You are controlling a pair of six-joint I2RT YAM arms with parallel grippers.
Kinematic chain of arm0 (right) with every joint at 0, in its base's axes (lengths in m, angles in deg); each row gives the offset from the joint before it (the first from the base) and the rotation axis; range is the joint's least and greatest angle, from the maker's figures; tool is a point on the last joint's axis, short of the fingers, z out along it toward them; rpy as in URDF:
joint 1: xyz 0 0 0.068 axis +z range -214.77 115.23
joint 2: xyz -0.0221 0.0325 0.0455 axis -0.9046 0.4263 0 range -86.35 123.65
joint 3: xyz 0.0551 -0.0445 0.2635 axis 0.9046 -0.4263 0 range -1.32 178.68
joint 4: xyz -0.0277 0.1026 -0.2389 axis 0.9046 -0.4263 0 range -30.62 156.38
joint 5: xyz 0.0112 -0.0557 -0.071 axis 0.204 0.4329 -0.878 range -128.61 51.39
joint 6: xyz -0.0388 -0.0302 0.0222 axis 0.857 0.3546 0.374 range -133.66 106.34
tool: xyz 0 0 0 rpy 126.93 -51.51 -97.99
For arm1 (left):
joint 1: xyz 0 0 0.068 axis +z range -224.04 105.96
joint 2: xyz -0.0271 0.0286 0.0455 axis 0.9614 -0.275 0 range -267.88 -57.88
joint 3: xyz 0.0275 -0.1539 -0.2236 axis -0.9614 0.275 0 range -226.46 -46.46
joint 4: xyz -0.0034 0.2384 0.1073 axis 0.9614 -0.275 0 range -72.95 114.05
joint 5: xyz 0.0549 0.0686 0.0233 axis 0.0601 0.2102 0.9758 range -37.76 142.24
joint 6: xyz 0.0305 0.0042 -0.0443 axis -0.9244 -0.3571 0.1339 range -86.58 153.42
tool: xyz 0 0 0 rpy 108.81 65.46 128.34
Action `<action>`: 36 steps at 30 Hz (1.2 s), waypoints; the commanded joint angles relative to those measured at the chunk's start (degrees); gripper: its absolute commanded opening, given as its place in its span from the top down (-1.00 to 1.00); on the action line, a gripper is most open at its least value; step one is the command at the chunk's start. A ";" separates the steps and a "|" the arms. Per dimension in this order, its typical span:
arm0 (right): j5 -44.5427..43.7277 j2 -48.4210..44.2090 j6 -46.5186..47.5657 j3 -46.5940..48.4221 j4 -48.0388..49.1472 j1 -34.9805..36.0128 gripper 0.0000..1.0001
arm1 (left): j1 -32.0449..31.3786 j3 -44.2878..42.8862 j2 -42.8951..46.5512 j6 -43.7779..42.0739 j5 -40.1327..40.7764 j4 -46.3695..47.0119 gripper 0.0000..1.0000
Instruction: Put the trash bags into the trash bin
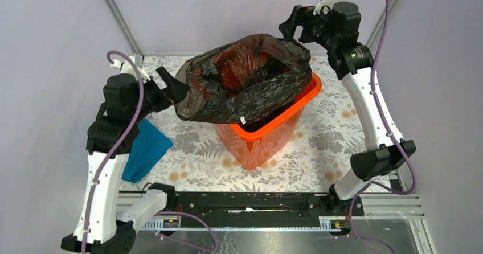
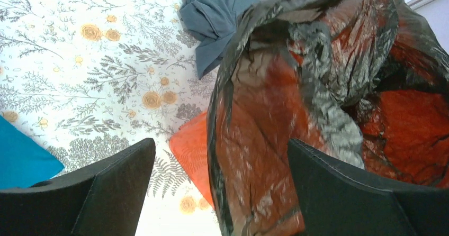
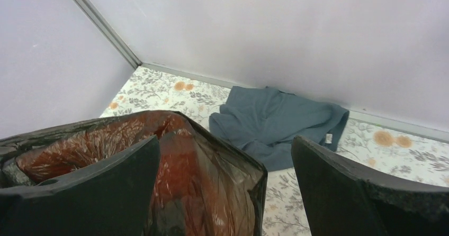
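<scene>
We see the bag [image 1: 245, 83] sitting in the mouth of the bin [image 1: 259, 143], but only loosely. Its open top billows above the rim, a big fold hangs over the left side, and the near-right rim shows bare orange. The left gripper [image 2: 217, 156] has its jaws apart with the bag's edge between them. We cannot tell whether either finger touches the film, and nothing is clamped. The right gripper [image 3: 225, 151] hangs over the far corner of the bag, jaws likewise apart and empty. We judge the main danger to be the overhang: with so much plastic outside on the left and nothing holding it, the bag could slump out onto the table [image 1: 319, 151]. Pushing down from one side only could drag the opposite edge up and out. The film is thin and slippery, so a shallow pinch may slip off, and a deep one may catch both layers and shut the mouth. Pulling it hard over the thick rim could stretch or tear it where it already looks brownish. The bin stands free, so a sideways shove from either arm could slide or tip it. The grey cloth [image 3: 275, 122] lies near behind the bin, and a low reach by the right arm could snag it.
</scene>
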 commanded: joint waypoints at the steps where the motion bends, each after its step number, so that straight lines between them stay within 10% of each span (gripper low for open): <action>1: 6.11 4.34 -4.94 4.05 1.30 -1.76 -0.99 | 0.21 -3.32 -3.95 -1.08 1.59 4.71 -0.95; 11: 15.29 8.03 -8.79 2.23 3.45 -5.38 -0.81 | 2.52 -2.69 -8.09 -1.84 3.25 9.54 -0.34; 18: 20.93 8.16 -10.37 -2.80 7.00 -5.48 -0.69 | 2.64 -2.15 -4.11 -2.81 3.18 7.81 -0.80; 31: 22.67 8.75 -12.66 -5.31 9.49 -5.51 0.96 | 2.96 -4.83 -7.00 -5.11 6.15 5.57 -0.58; 36: 22.72 8.60 -12.80 -5.32 9.68 -5.48 1.00 | 3.42 -3.57 -9.87 -3.56 1.08 8.78 -0.28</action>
